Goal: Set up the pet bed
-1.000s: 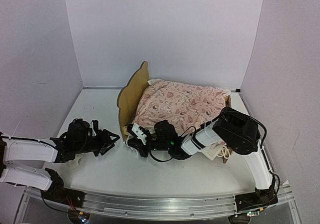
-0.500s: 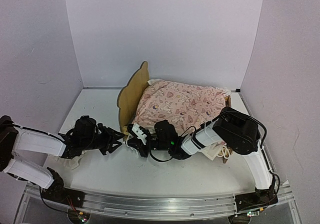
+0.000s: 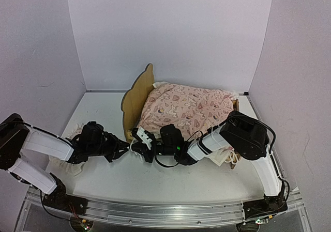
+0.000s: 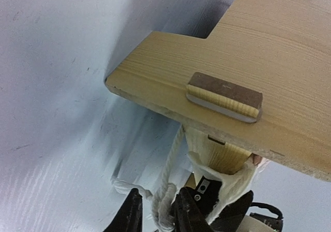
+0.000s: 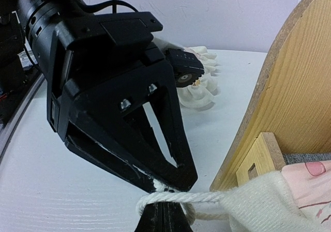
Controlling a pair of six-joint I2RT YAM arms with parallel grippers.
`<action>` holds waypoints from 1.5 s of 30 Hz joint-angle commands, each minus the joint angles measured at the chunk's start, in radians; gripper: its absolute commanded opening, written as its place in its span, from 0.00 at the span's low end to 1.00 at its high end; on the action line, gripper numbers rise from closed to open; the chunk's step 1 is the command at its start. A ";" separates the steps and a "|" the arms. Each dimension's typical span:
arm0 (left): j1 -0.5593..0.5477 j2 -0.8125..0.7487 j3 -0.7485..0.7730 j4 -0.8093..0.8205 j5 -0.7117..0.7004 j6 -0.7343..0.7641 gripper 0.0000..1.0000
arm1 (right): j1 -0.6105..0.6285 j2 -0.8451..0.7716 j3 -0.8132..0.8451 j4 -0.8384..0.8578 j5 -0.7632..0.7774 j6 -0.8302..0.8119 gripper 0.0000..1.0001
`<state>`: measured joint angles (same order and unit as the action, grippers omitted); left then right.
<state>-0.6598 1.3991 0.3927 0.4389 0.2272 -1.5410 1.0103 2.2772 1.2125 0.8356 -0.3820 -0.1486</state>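
On the table [image 3: 103, 113] the pet bed [image 3: 131, 116] lies crosswise, headboard [image 3: 138, 90] left; left tool [image 4: 155, 215] closes on cord, right tool [image 5: 164, 214] pinches it [image 5: 178, 196].

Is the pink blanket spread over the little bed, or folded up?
Spread: the pink blanket lies across the pet bed from its headboard to the far end.

Top view: bright, even, diffuse overhead light. The walls [image 3: 170, 35] read slightly lilac and soft shadows pool on the bench [image 3: 170, 183]. No glare, sharp, front rail bows a little.
Left wrist: pet bed [image 4: 269, 46] wood grain crisp, deep shadow beneath it, bench streaky and smeared.
Right wrist: left end effector [image 5: 173, 183] and white cord [image 5: 181, 197] sharp, ruffled pillow [image 5: 199, 95] behind slightly soft.
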 commanded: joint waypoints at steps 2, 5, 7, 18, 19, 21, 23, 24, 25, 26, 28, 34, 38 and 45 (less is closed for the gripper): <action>0.000 0.013 0.042 0.090 0.020 0.010 0.16 | -0.021 0.009 0.027 0.074 0.002 0.012 0.03; 0.000 0.008 0.039 0.103 0.002 0.018 0.04 | -0.022 0.002 0.028 0.059 0.024 0.066 0.05; 0.000 0.009 0.034 0.107 0.002 0.019 0.01 | -0.021 -0.049 0.022 -0.049 0.076 0.159 0.20; 0.002 0.023 0.022 0.133 0.011 0.012 0.00 | -0.016 -0.215 0.001 -0.590 0.156 0.598 0.63; 0.002 0.026 0.021 0.136 0.009 0.010 0.00 | -0.015 -0.196 0.011 -0.579 0.153 0.599 0.63; 0.002 0.033 0.023 0.140 0.007 0.011 0.00 | -0.005 -0.166 0.021 -0.522 0.158 0.590 0.63; 0.003 0.037 0.024 0.141 0.002 0.009 0.00 | 0.013 -0.142 0.024 -0.459 0.172 0.577 0.62; 0.003 0.038 0.025 0.144 0.001 0.007 0.00 | 0.026 -0.129 0.031 -0.437 0.182 0.564 0.62; 0.003 0.040 0.028 0.145 0.003 0.008 0.00 | 0.039 -0.117 0.037 -0.419 0.194 0.548 0.62; 0.003 0.041 0.031 0.146 0.004 0.008 0.00 | 0.052 -0.107 0.040 -0.398 0.223 0.536 0.61; 0.003 0.042 0.032 0.147 0.004 0.010 0.00 | 0.069 -0.095 0.024 -0.352 0.276 0.526 0.60; 0.005 0.034 0.022 0.152 0.002 0.003 0.00 | 0.095 -0.101 -0.023 -0.300 0.446 0.557 0.59; 0.006 0.022 0.017 0.155 -0.010 0.000 0.00 | 0.109 -0.051 0.008 -0.271 0.439 0.553 0.52; 0.008 0.008 0.007 0.159 -0.024 -0.004 0.00 | 0.126 -0.004 0.002 -0.168 0.447 0.570 0.28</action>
<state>-0.6571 1.4391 0.3996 0.5434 0.2279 -1.5425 1.1240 2.2486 1.1934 0.5545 0.0422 0.4099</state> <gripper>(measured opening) 0.031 0.320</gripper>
